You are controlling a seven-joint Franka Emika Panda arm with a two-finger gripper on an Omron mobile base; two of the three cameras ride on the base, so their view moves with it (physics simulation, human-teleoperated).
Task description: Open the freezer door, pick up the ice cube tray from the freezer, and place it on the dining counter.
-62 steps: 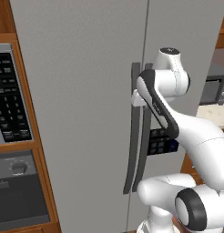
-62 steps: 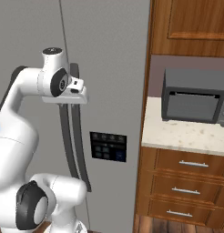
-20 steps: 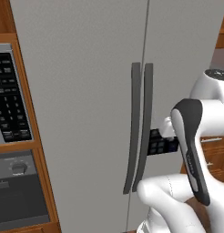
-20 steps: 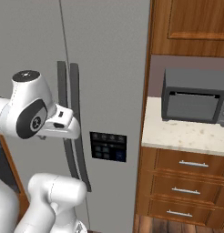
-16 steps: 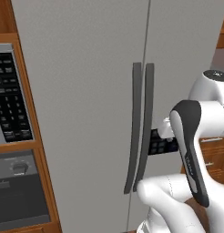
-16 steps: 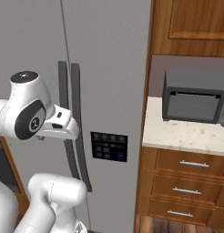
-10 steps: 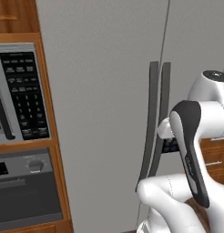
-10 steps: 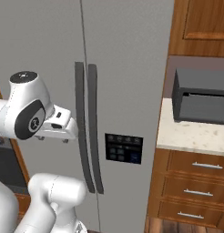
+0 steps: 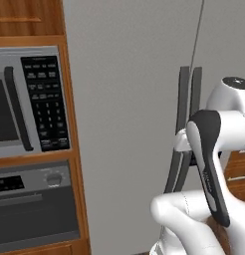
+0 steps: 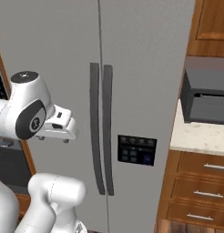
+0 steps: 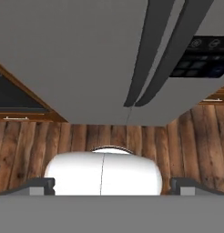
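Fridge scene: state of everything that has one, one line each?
freezer door: shut, handle untouched
neighbouring door: shut
gripper: open, holding nothing, clear of the doors
microwave: door shut
drawers: shut

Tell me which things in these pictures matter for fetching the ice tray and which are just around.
For the job:
- plain light-grey freezer door, shut
- its long curved dark grey handle
- gripper, open

Just around:
- neighbouring door with dark dispenser panel
- built-in microwave
- dark countertop oven
- wooden drawers
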